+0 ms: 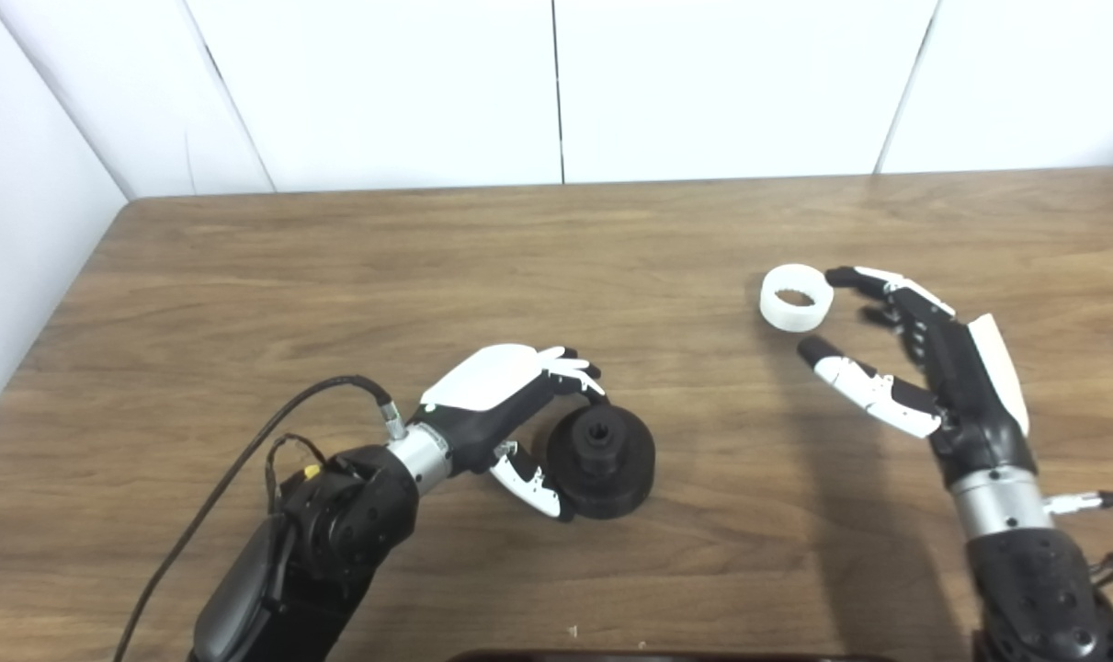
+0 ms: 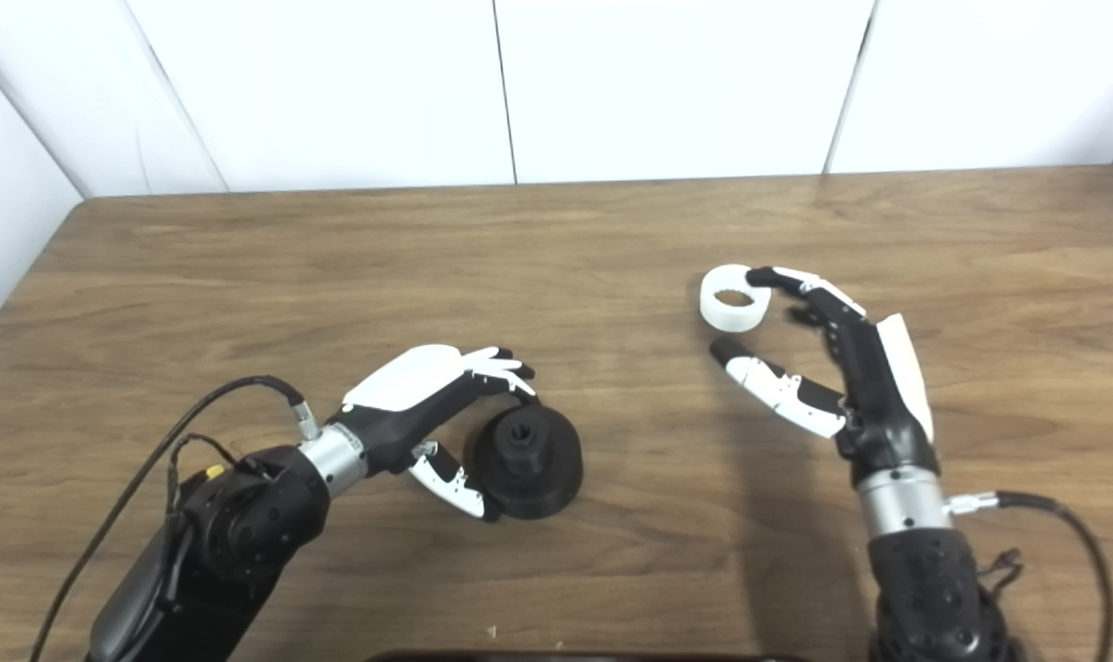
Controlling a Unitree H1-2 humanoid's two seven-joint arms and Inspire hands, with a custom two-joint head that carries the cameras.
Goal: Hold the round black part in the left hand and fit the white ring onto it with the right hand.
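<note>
The round black part (image 1: 602, 460) sits on the counter (image 1: 556, 276) at lower centre, cupped but apparently not yet clamped by the left robot hand (image 1: 510, 414). The white ring (image 1: 796, 296) lies at right, near the spread right robot hand (image 1: 905, 359); thumb and fingers should be closed squarely across its rim.

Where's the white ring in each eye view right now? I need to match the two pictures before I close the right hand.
Left eye view: the white ring lies on the table right of centre, just off the right hand's upper fingertips.
Right eye view: the white ring sits nearer the picture's middle, at those same fingertips.
Shared landmark: the round black part, lower left of the ring, at the left hand.
</note>
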